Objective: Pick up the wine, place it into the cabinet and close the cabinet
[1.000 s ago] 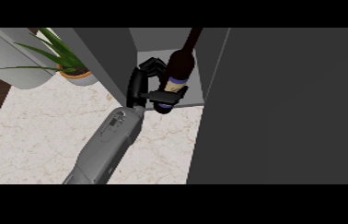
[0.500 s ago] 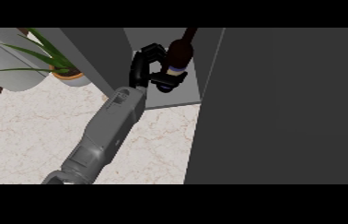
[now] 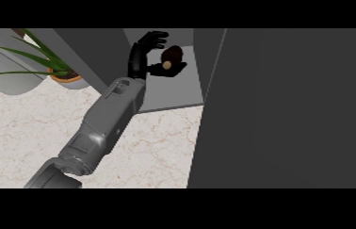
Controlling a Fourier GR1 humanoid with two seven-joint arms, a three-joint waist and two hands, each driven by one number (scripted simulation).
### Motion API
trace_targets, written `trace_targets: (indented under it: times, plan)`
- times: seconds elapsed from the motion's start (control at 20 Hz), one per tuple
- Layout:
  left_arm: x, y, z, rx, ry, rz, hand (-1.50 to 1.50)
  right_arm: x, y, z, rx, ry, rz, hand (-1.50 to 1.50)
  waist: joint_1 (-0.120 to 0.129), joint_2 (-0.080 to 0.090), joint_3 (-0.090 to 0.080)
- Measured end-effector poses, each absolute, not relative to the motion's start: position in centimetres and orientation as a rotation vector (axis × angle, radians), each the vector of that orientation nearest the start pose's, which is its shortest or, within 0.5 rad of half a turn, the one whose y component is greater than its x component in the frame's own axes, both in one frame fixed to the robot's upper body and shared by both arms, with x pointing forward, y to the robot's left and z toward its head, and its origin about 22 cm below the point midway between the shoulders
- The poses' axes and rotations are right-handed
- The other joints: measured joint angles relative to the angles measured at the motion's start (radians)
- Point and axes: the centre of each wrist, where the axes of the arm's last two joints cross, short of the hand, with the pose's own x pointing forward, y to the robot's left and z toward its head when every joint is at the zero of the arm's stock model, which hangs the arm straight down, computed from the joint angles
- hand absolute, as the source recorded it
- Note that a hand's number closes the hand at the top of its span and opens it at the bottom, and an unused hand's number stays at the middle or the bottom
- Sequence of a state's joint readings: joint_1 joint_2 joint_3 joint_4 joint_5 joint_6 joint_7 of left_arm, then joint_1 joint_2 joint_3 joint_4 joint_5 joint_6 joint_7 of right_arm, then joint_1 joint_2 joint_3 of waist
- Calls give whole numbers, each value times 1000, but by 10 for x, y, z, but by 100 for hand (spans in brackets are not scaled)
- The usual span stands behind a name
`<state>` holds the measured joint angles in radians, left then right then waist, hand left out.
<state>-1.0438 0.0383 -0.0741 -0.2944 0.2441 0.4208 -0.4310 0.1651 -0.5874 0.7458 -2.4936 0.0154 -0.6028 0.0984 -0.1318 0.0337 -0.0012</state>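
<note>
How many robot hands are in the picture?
1. The black left hand is inside the open grey cabinet, next to the dark wine bottle. The right hand does not show; the wide dark grey cabinet door may hide it.

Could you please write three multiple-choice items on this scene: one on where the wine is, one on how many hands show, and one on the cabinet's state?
1. Where is the wine bottle? A on a plate; B inside the cabinet; C in a sink.
2. How many hands show? A one; B two; C none.
3. The cabinet door is: A shut; B open; C missing.

Answers:
1 B: the wine bottle is tipped in the cabinet compartment, beside the left hand.
2 A: only the left hand is in view, on the forearm coming from the lower left.
3 B: the door is swung out, so the inside of the cabinet is visible.
</note>
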Motion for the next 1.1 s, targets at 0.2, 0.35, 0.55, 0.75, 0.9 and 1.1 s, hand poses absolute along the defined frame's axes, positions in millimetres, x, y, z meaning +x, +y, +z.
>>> trace_targets:
  times: [0.2,0.35,0.55,0.75,0.9,1.1]
  plan:
    - [432,129,30,276,-1702,-92,-150,95,-175,152,213,-1974,224,-150,-4,4,0]
    - [434,135,32,325,-1705,-98,-150,94,-175,151,221,-1976,234,-150,-7,7,0]
    - [437,137,35,314,-1714,-65,-150,94,-176,151,220,-1984,242,-150,-9,9,-1]
    - [441,136,43,236,-1753,-65,-150,92,-177,149,223,-1987,242,-150,-9,6,-1]
    - [443,129,50,150,-1782,-34,150,93,-178,150,216,-1996,242,-150,-2,5,-2]
    - [444,120,57,13,-1829,-15,150,92,-180,149,200,-1983,246,-150,14,-2,-2]
